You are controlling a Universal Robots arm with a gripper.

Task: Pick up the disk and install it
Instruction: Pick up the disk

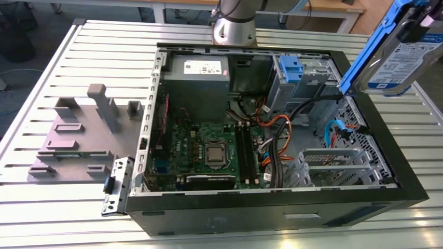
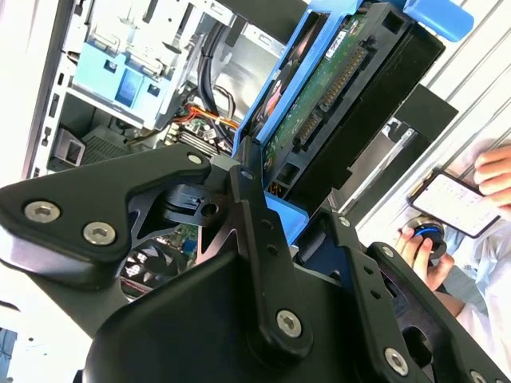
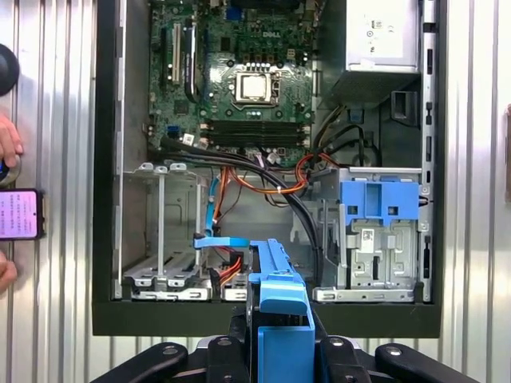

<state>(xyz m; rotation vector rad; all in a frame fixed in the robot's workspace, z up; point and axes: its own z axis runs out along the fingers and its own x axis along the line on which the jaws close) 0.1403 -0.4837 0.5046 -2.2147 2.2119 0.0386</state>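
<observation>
Blue plastic frames the disk [image 1: 403,52], which hangs at the upper right of the exterior view, above the far right corner of the open computer case [image 1: 408,181] and clear of it. The gripper [image 2: 275,203] is closed on the disk's upper end in the second wrist view, its black fingers [image 2: 251,215] pressing the bracket's sides. I judge the disk stiff, fairly heavy and sensitive to knocks, with bare circuit board and connector on one face; the plastic bracket edges look the safest hold. A white-and-blue label covers its face, print unreadable. In the first wrist view, the blue latch [image 3: 379,201] on the drive cage sits right of centre.
</observation>
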